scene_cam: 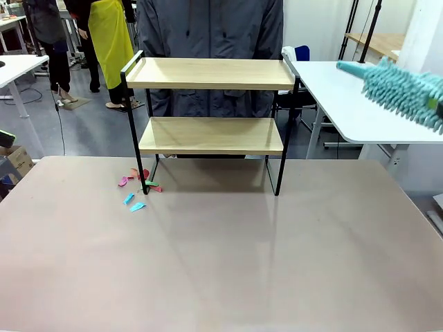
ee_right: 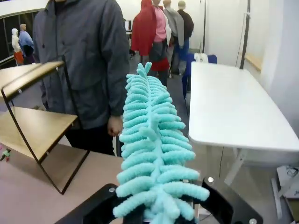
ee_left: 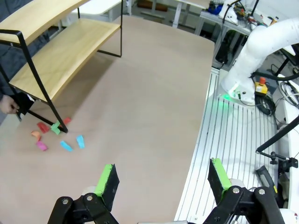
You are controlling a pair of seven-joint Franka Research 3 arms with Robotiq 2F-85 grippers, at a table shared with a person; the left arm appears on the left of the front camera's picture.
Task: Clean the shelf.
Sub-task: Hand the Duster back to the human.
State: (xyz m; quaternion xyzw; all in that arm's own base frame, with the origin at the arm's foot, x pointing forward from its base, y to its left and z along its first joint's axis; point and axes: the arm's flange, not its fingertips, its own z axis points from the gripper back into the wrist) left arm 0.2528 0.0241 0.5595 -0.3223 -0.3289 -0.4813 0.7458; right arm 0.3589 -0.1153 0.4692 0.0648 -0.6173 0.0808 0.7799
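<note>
Left wrist view alone shows the left claw (ee_left: 161, 184) released; right claw grasps the duster (ee_right: 152, 154); the shelf (scene_cam: 211, 104) runs side to side.

open tabletop (scene_cam: 242, 263), scraps (scene_cam: 135, 190) by shelf (scene_cam: 211, 104)

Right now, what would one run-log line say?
right claw: shut on fluffy teal duster | left claw: open | two-tier wooden shelf: boards bare

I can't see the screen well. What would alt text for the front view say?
A two-tier wooden shelf in a black frame stands on a beige table, a person in a grey jacket behind it. Small coloured scraps lie on the table by its left front leg. A fluffy teal duster reaches in from the right.
</note>
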